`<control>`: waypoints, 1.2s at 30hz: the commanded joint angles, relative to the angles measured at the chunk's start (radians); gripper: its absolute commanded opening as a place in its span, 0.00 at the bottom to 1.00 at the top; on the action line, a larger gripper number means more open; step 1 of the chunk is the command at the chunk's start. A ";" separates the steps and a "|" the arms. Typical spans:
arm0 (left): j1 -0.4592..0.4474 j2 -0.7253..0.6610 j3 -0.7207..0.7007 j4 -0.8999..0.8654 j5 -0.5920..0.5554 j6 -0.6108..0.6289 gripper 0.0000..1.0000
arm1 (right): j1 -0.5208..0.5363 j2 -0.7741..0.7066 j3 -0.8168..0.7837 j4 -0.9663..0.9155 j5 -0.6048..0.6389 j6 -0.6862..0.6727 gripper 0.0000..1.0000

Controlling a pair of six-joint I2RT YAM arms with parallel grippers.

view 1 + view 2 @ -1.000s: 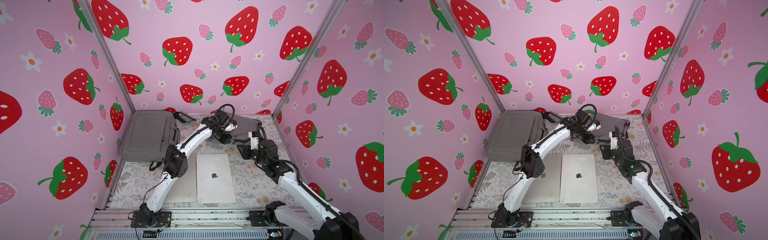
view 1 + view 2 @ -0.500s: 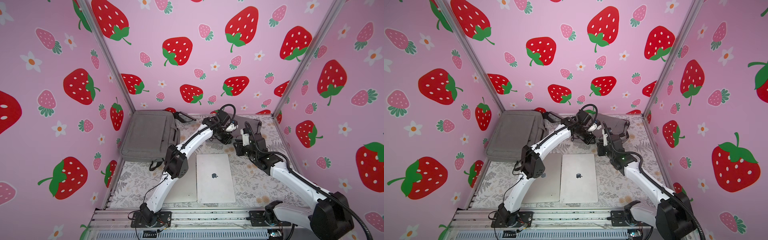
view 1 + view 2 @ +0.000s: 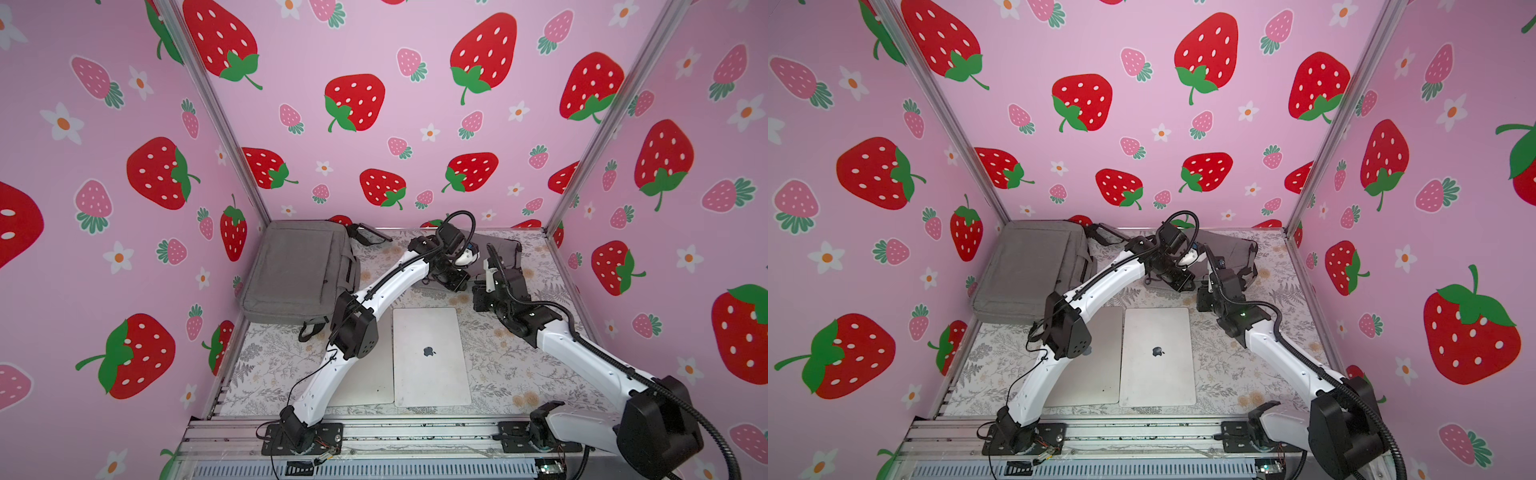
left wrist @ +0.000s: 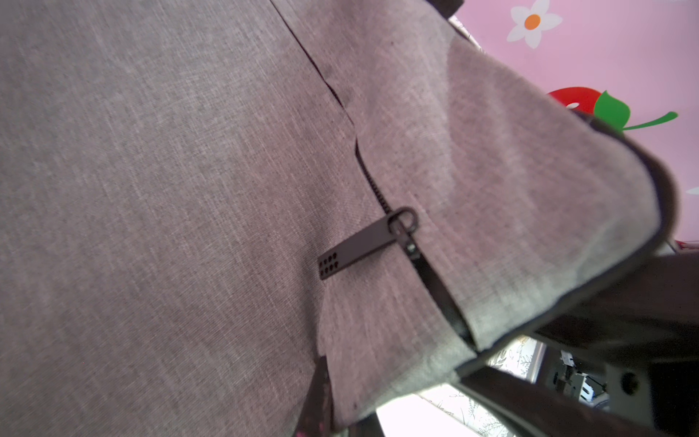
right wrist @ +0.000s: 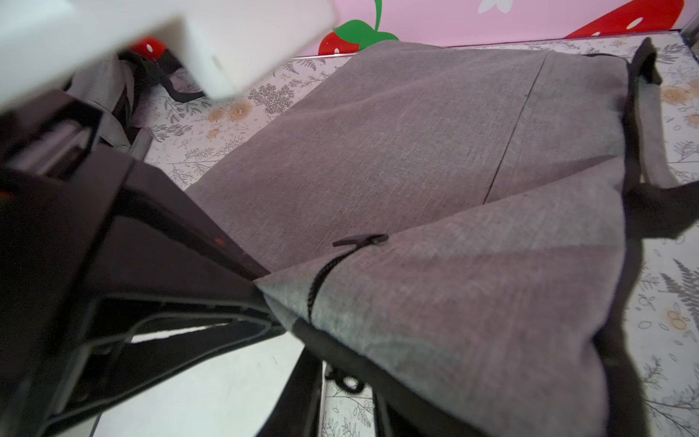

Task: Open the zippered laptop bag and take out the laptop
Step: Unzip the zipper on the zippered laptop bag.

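Bag (image 5: pixel 416 132) corner being pinched by closed left hand (image 5: pixel 270 302); zipper pull (image 5: pixel 359 240) lying ahead of right hand (image 3: pixel 480 293), opening unclear.

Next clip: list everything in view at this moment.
left bag: 1, grey, by left wall
rear bag: 1, grey, back right, corner lifted
zipper pull: 1, black, on rear bag
logo laptop: 1, silver, front centre
second logo laptop: 1, silver, beside it, half hidden
table: 1, floral cover
walls: 3, pink strawberry print
left gripper: 1, black, shut on rear bag corner
right gripper: 1, black, at rear bag, opening unclear
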 commanded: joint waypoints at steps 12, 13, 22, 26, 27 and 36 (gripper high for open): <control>-0.038 -0.051 -0.019 -0.030 0.080 -0.059 0.00 | -0.002 -0.126 -0.050 -0.142 0.132 0.042 0.00; -0.038 -0.052 -0.019 -0.033 0.063 -0.057 0.00 | -0.002 -0.136 -0.053 -0.159 0.136 0.043 0.00; -0.021 -0.064 -0.052 -0.046 -0.027 -0.049 0.00 | -0.021 -0.209 -0.099 -0.274 0.187 0.078 0.00; -0.022 -0.086 -0.085 -0.041 -0.014 -0.047 0.00 | -0.043 -0.221 -0.106 -0.286 0.188 0.078 0.00; -0.021 -0.090 -0.093 -0.036 -0.010 -0.048 0.00 | -0.047 -0.219 -0.104 -0.286 0.183 0.079 0.00; -0.008 -0.124 -0.159 -0.030 -0.052 -0.033 0.00 | -0.103 -0.277 -0.123 -0.348 0.188 0.112 0.00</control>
